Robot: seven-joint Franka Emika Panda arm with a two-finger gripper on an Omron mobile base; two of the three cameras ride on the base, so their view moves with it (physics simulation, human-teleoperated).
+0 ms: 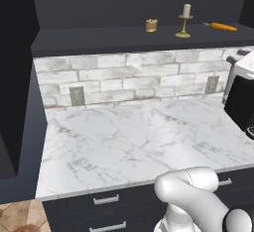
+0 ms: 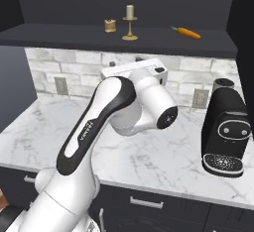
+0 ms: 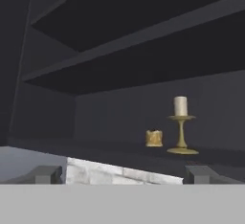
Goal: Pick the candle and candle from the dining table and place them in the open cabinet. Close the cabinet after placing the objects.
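Brass candlestick candle [image 2: 130, 22], squat candle [image 2: 110, 26], carrot [image 2: 187, 32] on cabinet shelf [image 2: 74, 33].

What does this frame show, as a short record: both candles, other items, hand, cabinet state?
tall candle: cream candle on brass candlestick, upright on the dark cabinet shelf
short candle: squat golden-tan candle, on the same shelf, left of the candlestick, apart from it
other shelf item: orange carrot
counter: black coffee machine on white marble counter
hand: hand open, empty
cabinet: not closed
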